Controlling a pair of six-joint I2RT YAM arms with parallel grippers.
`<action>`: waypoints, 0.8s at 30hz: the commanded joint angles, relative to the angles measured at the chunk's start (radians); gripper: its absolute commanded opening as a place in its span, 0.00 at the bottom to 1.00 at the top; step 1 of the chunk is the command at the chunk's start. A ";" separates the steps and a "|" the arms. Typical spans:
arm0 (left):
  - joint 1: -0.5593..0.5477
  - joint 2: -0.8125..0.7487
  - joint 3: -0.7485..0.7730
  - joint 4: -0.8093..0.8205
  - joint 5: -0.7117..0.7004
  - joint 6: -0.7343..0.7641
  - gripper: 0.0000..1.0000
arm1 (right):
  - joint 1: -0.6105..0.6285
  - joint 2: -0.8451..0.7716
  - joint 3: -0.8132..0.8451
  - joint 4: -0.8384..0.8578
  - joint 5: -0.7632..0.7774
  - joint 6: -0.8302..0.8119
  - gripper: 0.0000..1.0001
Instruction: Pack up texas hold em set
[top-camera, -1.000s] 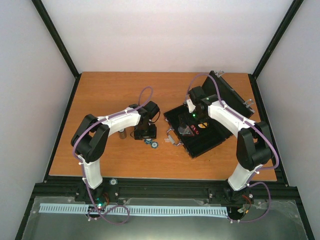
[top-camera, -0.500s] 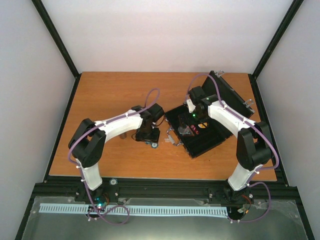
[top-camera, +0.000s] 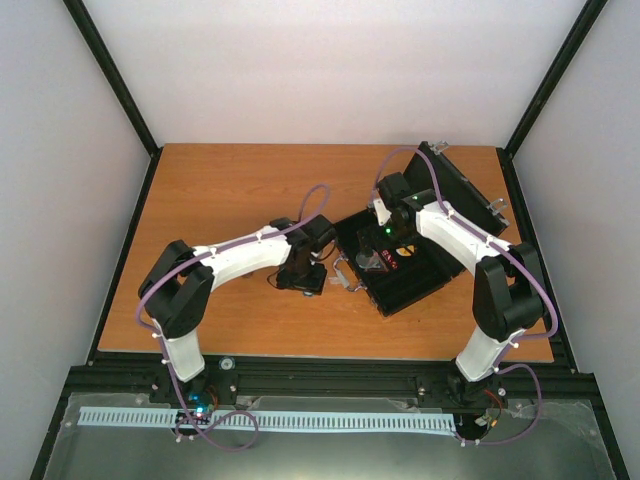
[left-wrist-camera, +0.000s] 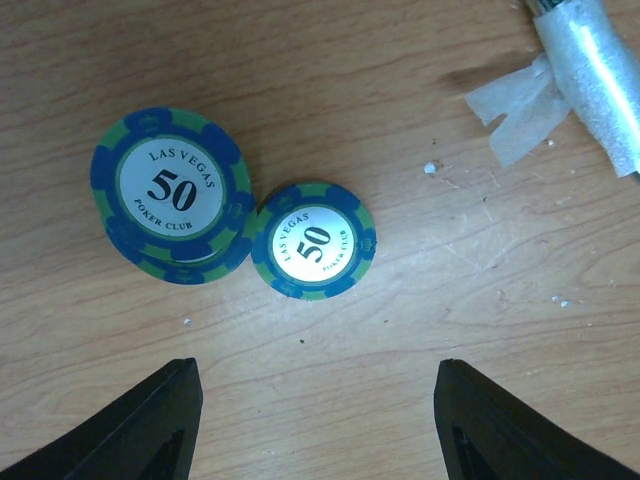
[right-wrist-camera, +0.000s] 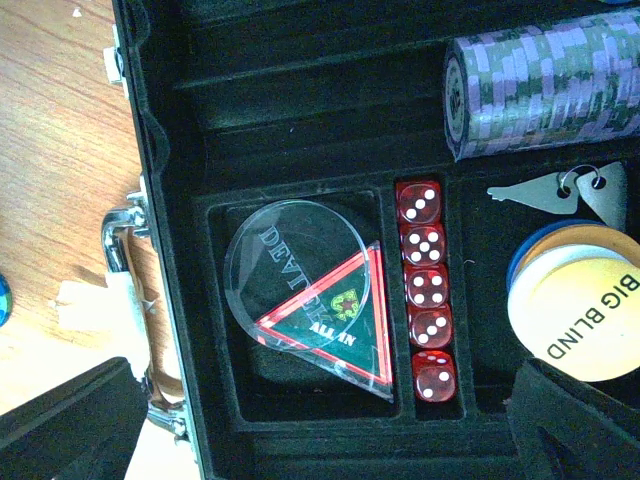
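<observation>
Our left gripper (left-wrist-camera: 318, 405) has its two fingers apart with nothing between them, and it hangs over the blue and green chips on the table (left-wrist-camera: 420, 300). The chip stack (left-wrist-camera: 170, 195) sits at the upper left of the left wrist view. One lone chip (left-wrist-camera: 313, 240) lies flat near the middle, touching the stack. Our right gripper (right-wrist-camera: 320, 430) is wide apart too, holding nothing, over the open black case (right-wrist-camera: 300, 60). We think the pick could go wrong here. The two piles touch, so fingers closing on one may bump the other and tip the stack, which looks a bit crooked. The lone chip is thin and flat, so the fingers may slide over it. Only the left wrist view shows the chips well; from the top they hide under the arm. The right wrist view best shows inside the case: red dice (right-wrist-camera: 425, 290) in a line, a row of purple chips (right-wrist-camera: 545, 85) at the upper right, and the clear dealer disc (right-wrist-camera: 285, 265). Only the top view shows the lid (top-camera: 462, 188) standing open at the right.
</observation>
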 joint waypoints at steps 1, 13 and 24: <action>-0.017 -0.006 -0.018 0.028 0.015 0.021 0.66 | -0.007 0.001 -0.013 0.003 0.017 0.002 1.00; -0.039 0.040 -0.004 0.028 0.041 -0.040 0.69 | -0.007 0.000 -0.014 0.006 0.016 0.010 1.00; -0.040 0.031 0.039 -0.023 0.030 -0.125 0.73 | -0.007 -0.016 -0.011 -0.014 0.019 0.025 1.00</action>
